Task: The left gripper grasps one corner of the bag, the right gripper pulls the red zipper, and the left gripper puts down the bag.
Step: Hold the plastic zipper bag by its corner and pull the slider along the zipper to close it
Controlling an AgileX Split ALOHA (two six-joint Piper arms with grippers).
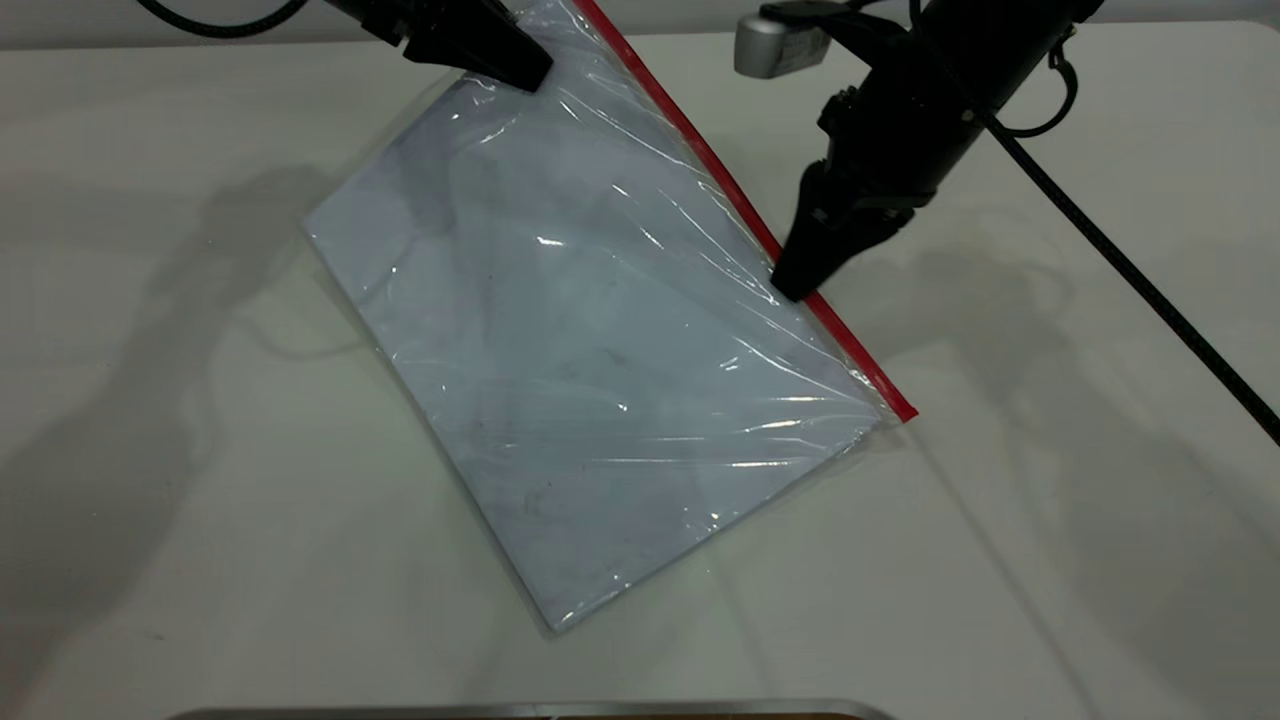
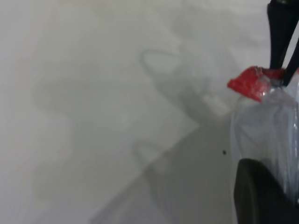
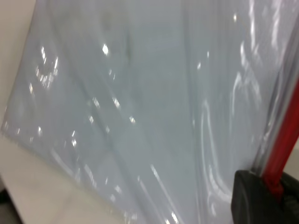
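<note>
The bag (image 1: 590, 340), a clear bluish-white pouch, hangs tilted with its lower corner on the table. My left gripper (image 1: 510, 62) is shut on the bag's upper corner at the top of the exterior view. The red zipper (image 1: 735, 205) runs along the bag's right edge down to its end (image 1: 900, 405). My right gripper (image 1: 800, 280) is shut on the red zipper about two thirds down its length. In the right wrist view the red zipper (image 3: 285, 140) runs into my fingers (image 3: 254, 198). In the left wrist view the bag (image 2: 268, 126) and a red zipper end (image 2: 252, 83) show beside my finger (image 2: 261, 196).
The white table (image 1: 200, 450) surrounds the bag. A metal edge (image 1: 530, 710) lies along the front of the table. The right arm's braided cable (image 1: 1130, 270) crosses the air at the right.
</note>
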